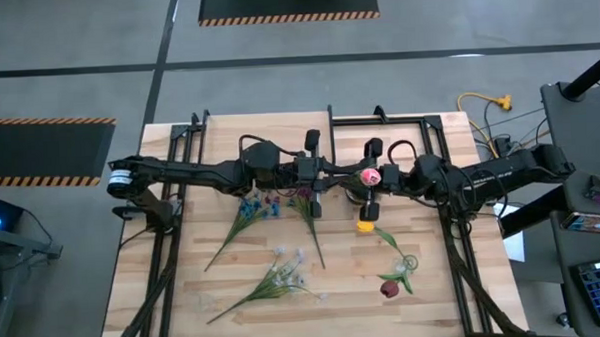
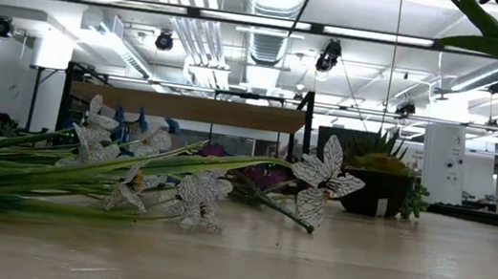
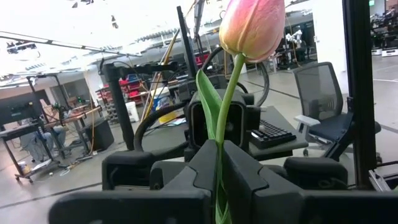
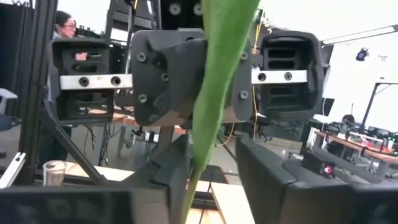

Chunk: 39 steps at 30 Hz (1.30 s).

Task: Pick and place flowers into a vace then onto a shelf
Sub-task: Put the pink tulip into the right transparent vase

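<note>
With 12 o'clock taken as the far edge in the high view, a pink tulip [image 1: 368, 175] is held above the middle of the table [image 1: 465, 303], just toward 12 o'clock of centre. Its stem [image 3: 221, 134] is clenched between the fingers of the left gripper [image 3: 219, 155], and the bloom is carried upright above them. The left gripper [image 1: 332, 177] is reached in from 9 o'clock. The right gripper [image 1: 385, 178] is brought in from 3 o'clock and faces it closely. In the right wrist view a green leaf [image 4: 217, 81] of the same flower is seen between that gripper's fingers. It lies against one finger and a gap is left to the other, so the right gripper [image 4: 214, 155] is taken as not yet closed on it.

The other flowers are spread on the wood toward 6 o'clock of the grippers. A blue spray [image 1: 249, 208] lies at 7 o'clock and a purple stem [image 1: 306, 210] at 6 o'clock. A yellow-orange bloom [image 1: 366, 224] lies just below the right gripper. A white spray [image 1: 282, 274] is found farther out toward 7 o'clock, and a red bloom [image 1: 389, 287] on a curled stem toward 5 o'clock.

Bare wood is left along the 6 o'clock edge and in the corners at 4 and 8 o'clock. The side edges are lined by black frame rails [image 1: 168, 263].

In the low view the shelf [image 2: 186, 107] is seen beyond the white blooms [image 2: 193, 195], and a potted plant [image 2: 378, 181] stands beside it.
</note>
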### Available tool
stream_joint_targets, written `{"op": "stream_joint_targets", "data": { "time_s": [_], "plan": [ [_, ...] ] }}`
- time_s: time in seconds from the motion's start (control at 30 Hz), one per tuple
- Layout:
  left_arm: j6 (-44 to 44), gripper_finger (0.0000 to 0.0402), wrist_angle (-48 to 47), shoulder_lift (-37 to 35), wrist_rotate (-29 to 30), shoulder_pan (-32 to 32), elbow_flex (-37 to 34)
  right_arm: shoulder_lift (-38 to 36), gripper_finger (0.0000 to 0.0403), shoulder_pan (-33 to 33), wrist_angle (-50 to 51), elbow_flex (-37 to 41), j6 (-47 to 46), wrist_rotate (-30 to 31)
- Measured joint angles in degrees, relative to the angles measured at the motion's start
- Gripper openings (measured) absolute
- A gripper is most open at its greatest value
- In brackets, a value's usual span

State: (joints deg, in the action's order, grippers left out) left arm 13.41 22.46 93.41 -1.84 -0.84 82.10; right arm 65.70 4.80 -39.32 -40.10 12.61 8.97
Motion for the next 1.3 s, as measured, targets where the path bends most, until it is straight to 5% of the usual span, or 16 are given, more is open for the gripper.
{"op": "stream_joint_targets", "data": {
  "time_s": [0.23, 0.43, 0.77, 1.03, 1.3],
  "plan": [
    [-1.1, 0.0022, -0.5, -0.1, 0.0, 0.0, 0.1, -1.6, 0.0018, 0.1, 1.8, 0.0, 0.0, 0.0],
    [-1.0, 0.0078, -3.3, -3.0, 0.0, 0.0, 0.0, -6.3, 0.0011, 0.1, 7.4, 0.1, -0.2, 4.3],
    [-3.5, 0.0097, -29.1, -18.3, 0.4, -1.1, -2.7, -21.6, 0.0009, 0.1, 22.3, 0.1, -0.6, 5.0],
    [-3.5, 0.0097, -20.4, -34.2, 9.9, -4.7, -23.6, -30.8, 0.0009, 0.2, 43.6, -7.5, -5.9, 5.0],
    [-10.1, 0.0097, -9.0, -51.5, 10.9, -4.7, -47.6, -30.7, 0.0009, 1.3, 63.7, -18.6, -18.4, 3.9]
  ]
}}
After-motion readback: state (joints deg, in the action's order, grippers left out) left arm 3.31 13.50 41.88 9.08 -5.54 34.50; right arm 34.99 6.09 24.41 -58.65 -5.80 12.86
